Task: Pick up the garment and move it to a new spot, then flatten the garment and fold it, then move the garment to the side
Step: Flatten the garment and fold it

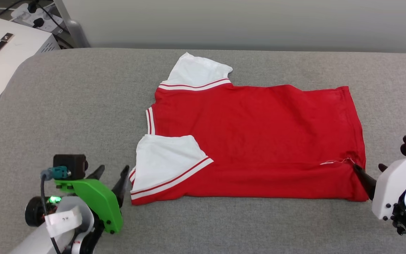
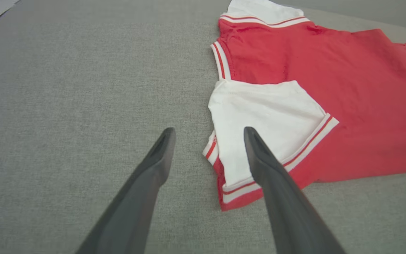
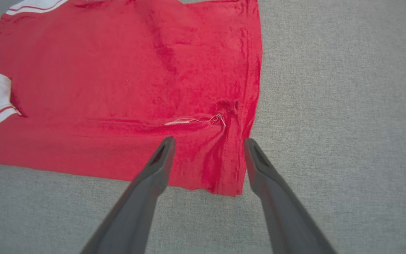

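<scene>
The red garment [image 1: 256, 141] lies flat on the grey padded table, plain side up, collar to the left and hem to the right. Its near white sleeve [image 1: 164, 158] is folded in over the body; the far sleeve [image 1: 196, 72] sticks out at the back. The "23" is hidden. My left gripper [image 1: 113, 171] is open beside the near shoulder corner [image 2: 238, 197], with one finger over the sleeve [image 2: 266, 116]. My right gripper [image 1: 368, 169] is open, straddling the near hem corner [image 3: 224, 176], where a loose white thread [image 3: 196, 120] shows.
The grey table [image 1: 83, 106] stretches wide to the left of the garment and along its front edge. A white box [image 1: 9, 53] and a power strip [image 1: 35, 16] sit off the table's far left corner. A pale wall runs behind.
</scene>
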{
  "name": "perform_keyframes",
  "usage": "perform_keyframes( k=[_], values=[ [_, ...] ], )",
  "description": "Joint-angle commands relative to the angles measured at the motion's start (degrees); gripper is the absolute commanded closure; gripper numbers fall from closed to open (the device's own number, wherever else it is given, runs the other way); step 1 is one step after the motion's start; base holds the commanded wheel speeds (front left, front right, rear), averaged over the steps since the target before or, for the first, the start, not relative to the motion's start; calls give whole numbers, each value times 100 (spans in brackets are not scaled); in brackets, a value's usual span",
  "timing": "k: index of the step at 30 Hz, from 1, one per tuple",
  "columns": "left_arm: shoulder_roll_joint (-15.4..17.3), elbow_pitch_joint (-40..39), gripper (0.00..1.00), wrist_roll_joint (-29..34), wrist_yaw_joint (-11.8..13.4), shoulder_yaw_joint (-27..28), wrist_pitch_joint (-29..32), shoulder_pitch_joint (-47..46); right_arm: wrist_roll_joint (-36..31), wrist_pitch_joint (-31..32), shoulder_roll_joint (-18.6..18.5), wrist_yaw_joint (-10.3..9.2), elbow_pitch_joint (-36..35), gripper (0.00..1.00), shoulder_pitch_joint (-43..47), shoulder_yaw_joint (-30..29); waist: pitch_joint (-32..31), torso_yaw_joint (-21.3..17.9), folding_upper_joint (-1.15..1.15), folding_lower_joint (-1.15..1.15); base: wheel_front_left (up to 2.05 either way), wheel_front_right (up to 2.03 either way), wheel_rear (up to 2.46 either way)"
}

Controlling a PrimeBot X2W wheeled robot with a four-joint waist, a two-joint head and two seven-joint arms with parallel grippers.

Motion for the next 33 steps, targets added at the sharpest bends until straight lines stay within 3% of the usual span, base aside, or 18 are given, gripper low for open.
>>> perform_keyframes(
  k=[1, 7, 14, 22, 28, 29, 31, 33],
  values=[
    [53, -148, 0, 50, 115, -43, 84, 144, -78, 135, 88, -4, -159, 0, 110, -57, 79, -3, 68, 0, 0, 0, 0],
    [51, -667, 0, -101, 411, -271, 548, 465, -260, 497, 433, -4, -764, 0, 306, -201, 283, -66, 68, 0, 0, 0, 0],
    [-1, -426, 0, -21, 565, -313, 620, 372, -304, 486, 553, -4, -989, 0, 288, -226, 544, -197, 68, 0, 0, 0, 0],
    [-152, 124, 0, 18, 519, -212, 395, 175, -350, 370, 561, -4, -1007, 0, 208, -224, 803, -326, 68, 0, 0, 0, 0],
    [-189, 469, 1, 5, 412, -474, 765, 141, -356, 263, 580, -4, -892, 0, 232, -86, 857, -377, 68, 0, 0, 0, 0],
    [-191, 508, 55, -29, 390, -534, 882, 162, -369, 230, 580, -4, -874, 0, 225, -86, 850, -382, 68, 0, 0, 0, 0],
    [-199, 541, 100, -75, 345, -603, 1008, 189, -418, 164, 547, -4, -844, 0, 209, -95, 831, -382, 68, 0, 0, 0, 0],
    [-215, 551, 100, -84, 289, -623, 997, 194, -440, 126, 519, -4, -815, 0, 198, -117, 789, -364, 68, 0, 0, 0, 0]
  ],
)
